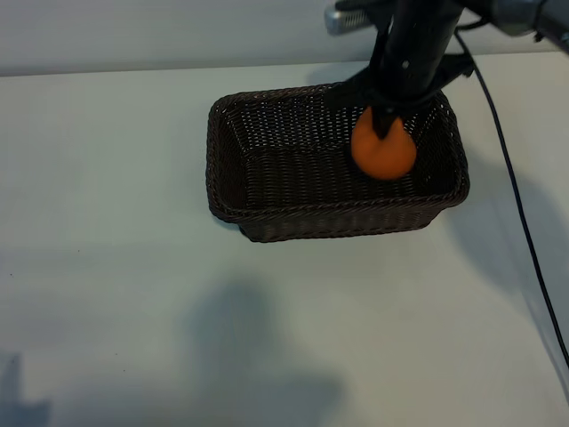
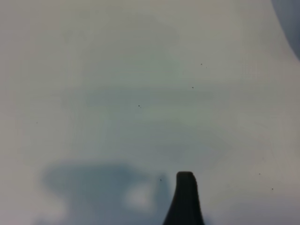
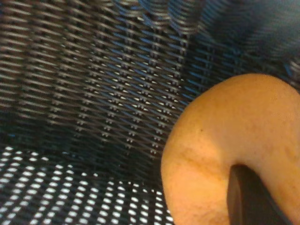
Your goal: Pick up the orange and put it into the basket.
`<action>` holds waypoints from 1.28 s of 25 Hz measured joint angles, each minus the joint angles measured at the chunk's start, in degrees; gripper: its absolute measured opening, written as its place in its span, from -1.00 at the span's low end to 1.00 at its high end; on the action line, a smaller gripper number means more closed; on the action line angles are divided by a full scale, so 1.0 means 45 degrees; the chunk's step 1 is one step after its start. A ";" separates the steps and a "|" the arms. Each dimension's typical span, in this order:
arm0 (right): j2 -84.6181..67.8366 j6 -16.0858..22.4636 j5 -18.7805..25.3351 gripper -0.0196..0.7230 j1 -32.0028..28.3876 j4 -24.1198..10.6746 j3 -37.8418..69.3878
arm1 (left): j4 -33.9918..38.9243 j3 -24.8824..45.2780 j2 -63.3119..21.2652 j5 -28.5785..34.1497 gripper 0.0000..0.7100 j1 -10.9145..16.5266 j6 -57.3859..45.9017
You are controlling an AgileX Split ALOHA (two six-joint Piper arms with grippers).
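Note:
The orange (image 1: 384, 153) is inside the right end of the dark woven basket (image 1: 267, 213), which stands at the back of the table. My right gripper (image 1: 386, 126) comes down from above and is shut on the orange. In the right wrist view the orange (image 3: 225, 140) fills one side, with a dark finger (image 3: 248, 199) pressed on its skin and the basket wall (image 3: 93, 93) behind it. Whether the fruit touches the basket floor I cannot tell. The left wrist view shows one dark fingertip (image 2: 185, 187) of my open left gripper over bare table. The left arm is outside the exterior view.
The white table (image 1: 107, 267) stretches to the left and front of the basket. A black cable (image 1: 518, 213) runs down the right side of the table from the right arm. Soft shadows lie on the front of the table.

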 joint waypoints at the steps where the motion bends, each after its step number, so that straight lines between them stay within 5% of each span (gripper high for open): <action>1: 0.0231 -0.0016 -0.0012 -0.72 0.0000 0.0024 0.0000 | 0.0000 0.0000 0.0000 0.0000 0.67 0.0000 0.0000; 13: 0.1099 -0.0277 0.0011 -0.62 0.0100 0.0113 -0.0068 | 0.0000 0.0000 0.0000 0.0000 0.67 0.0000 0.0000; 16: 0.1099 -0.0305 0.0111 -0.32 0.0100 0.0113 -0.0138 | 0.0000 0.0000 0.0000 0.0000 0.67 0.0000 0.0000; 21: 0.1110 -0.0317 0.0309 0.50 0.0100 0.0127 -0.1162 | 0.0000 0.0000 0.0000 0.0000 0.67 0.0000 0.0000; 24: 0.1049 -0.0317 0.0309 0.73 0.0100 0.0433 -0.1949 | 0.0000 0.0000 0.0000 0.0000 0.67 0.0000 0.0000; 28: 0.0561 -0.0317 0.0314 0.71 0.0100 0.0728 -0.2283 | 0.0000 0.0000 0.0000 0.0000 0.67 0.0000 0.0000; 32: -0.0049 -0.0317 0.0329 0.59 -0.0074 0.0089 -0.2286 | 0.0000 0.0000 0.0000 0.0000 0.67 0.0000 0.0000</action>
